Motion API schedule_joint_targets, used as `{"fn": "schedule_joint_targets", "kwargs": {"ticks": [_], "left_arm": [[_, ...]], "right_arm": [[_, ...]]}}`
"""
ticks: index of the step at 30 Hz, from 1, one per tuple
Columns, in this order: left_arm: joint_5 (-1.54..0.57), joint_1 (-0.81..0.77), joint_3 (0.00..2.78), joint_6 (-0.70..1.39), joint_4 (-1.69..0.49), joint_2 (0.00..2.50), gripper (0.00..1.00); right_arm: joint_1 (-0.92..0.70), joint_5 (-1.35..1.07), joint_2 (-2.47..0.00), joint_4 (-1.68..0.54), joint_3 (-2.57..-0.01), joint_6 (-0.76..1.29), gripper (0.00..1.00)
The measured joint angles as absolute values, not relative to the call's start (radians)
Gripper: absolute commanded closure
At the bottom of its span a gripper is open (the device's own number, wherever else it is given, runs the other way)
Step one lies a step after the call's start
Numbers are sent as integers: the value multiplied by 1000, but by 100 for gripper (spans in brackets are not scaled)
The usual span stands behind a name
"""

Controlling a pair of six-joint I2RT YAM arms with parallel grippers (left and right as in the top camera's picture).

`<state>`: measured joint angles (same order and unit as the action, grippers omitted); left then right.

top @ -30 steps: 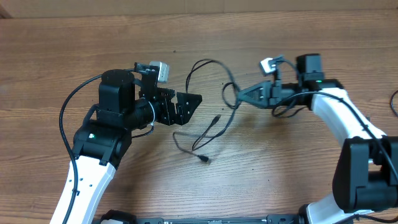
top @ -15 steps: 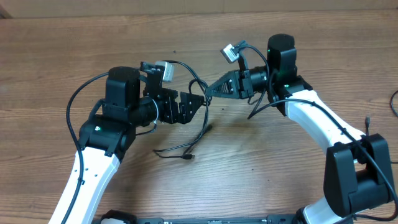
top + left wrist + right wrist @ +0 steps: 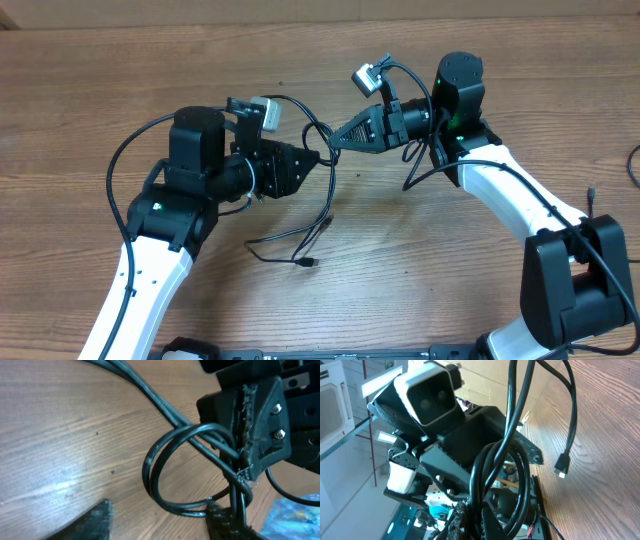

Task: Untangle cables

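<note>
The cables [image 3: 326, 212] are thin black cords. They loop between the two grippers above the table, and their tails trail down to a small plug [image 3: 300, 263]. My right gripper [image 3: 337, 143] is shut on the bundle of cables [image 3: 520, 405], with one plug [image 3: 562, 466] dangling free. My left gripper [image 3: 308, 160] faces it almost tip to tip. In the left wrist view, its jaws [image 3: 160, 507] stand apart. The doubled loop of cables [image 3: 150, 465] reaches down between them and rests against the right finger [image 3: 225, 520]. The right gripper [image 3: 255, 415] shows there pinching the strands.
Bare wooden table [image 3: 120, 90] lies all round. Another thin cord with a plug [image 3: 592, 190] lies near the right edge. Thick black arm cables [image 3: 110, 170] arc beside the left arm. The two wrists are very close together.
My right gripper swung left with the cables until it met the left gripper. The left jaws have narrowed round the loop. The hanging tails slid left and down.
</note>
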<state>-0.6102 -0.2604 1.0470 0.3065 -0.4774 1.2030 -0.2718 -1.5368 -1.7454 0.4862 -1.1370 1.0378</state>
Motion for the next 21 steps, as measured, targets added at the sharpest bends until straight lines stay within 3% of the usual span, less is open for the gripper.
{"fn": "schedule_joint_targets", "kwargs": {"ticks": [4, 8, 9, 16, 17, 19, 21], "left_arm": [[-610, -260, 1047, 303, -444, 1203, 50], [-610, -260, 1047, 306, -439, 1203, 76], [-610, -260, 1047, 303, -440, 1203, 93], [-595, -256, 1047, 304, -447, 1207, 96], [-595, -256, 1047, 304, -447, 1207, 96], [-595, -256, 1047, 305, -447, 1207, 96], [-597, -256, 1047, 307, -448, 1207, 96]], "right_arm": [[-281, -1536, -1746, 486, -1137, 1048, 96], [-316, -1536, -1745, 495, -1137, 1047, 96], [-323, -1536, -1745, 497, -1137, 1047, 96], [-322, -1536, -1746, 501, -1137, 1048, 96], [-321, -1536, -1746, 501, -1137, 1047, 92], [-317, -1536, -1746, 503, -1137, 1044, 62], [-308, -1532, -1746, 502, -1137, 1040, 46]]}}
